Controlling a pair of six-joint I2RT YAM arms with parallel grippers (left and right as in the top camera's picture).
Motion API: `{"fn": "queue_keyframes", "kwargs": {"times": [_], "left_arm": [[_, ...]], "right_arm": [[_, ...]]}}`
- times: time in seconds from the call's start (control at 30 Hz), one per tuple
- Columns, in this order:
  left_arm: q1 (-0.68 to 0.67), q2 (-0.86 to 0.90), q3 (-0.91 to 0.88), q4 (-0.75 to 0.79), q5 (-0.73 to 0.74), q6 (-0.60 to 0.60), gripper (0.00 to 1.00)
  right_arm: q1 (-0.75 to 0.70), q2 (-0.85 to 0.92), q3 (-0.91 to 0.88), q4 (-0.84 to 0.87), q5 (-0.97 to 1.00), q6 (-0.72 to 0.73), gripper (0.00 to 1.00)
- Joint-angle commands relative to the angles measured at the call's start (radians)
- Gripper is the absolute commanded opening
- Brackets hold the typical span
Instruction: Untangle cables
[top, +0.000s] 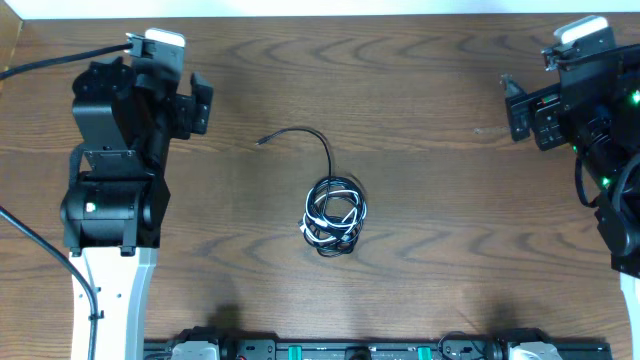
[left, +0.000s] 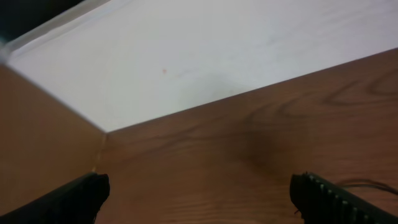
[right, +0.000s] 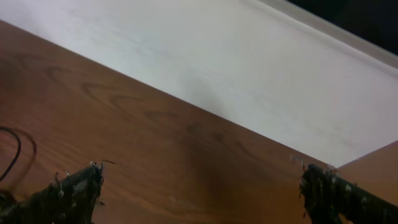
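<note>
While my left gripper (left: 199, 190) and right gripper (right: 199, 186) stand spread, empty, near far corners of tabletop (top: 450, 280), cables (top: 335, 215) lie knotted at its middle: light, limp, snag-prone. I'd pinch loose black end (top: 265, 142) trailing toward far-left corner.

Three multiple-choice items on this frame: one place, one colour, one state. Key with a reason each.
1. Where does the cable bundle lie?
A) middle of the table
B) far-left corner
C) hanging off the near edge

2. What colours are in the bundle?
A) all red
B) black with white
C) all white

3. The left pincer and right pincer are:
A) both shut on a cable
B) both open, empty
C) one open, one shut

Key:
1 A, the overhead view shows it centred with wood all around.
2 B, white loops sit among black ones.
3 B, each wrist view shows a wide gap with only wood in it.
</note>
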Motion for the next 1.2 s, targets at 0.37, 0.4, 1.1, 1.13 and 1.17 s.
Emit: {"fn": "queue_keyframes", "kwargs": {"times": [0.37, 0.4, 1.1, 1.13, 1.17], "left_arm": [[-0.002, -0.083, 0.019, -0.022, 0.063, -0.003, 0.98], [-0.002, -0.089, 0.019, -0.021, 0.051, -0.021, 0.98], [-0.002, 0.063, 0.020, -0.013, -0.073, -0.329, 0.98], [-0.002, 0.068, 0.020, -0.010, -0.073, -0.329, 0.99], [-0.002, 0.072, 0.020, -0.006, -0.073, -0.329, 0.99]], "right_arm": [[0.002, -0.001, 0.017, -0.044, -0.007, -0.010, 0.99], [0.002, -0.001, 0.017, -0.043, -0.007, -0.019, 0.99], [0.002, 0.007, 0.016, -0.029, -0.008, -0.013, 0.99], [0.002, 0.011, 0.016, -0.027, -0.008, -0.013, 0.99], [0.002, 0.013, 0.016, -0.027, -0.008, -0.013, 0.99]]}}
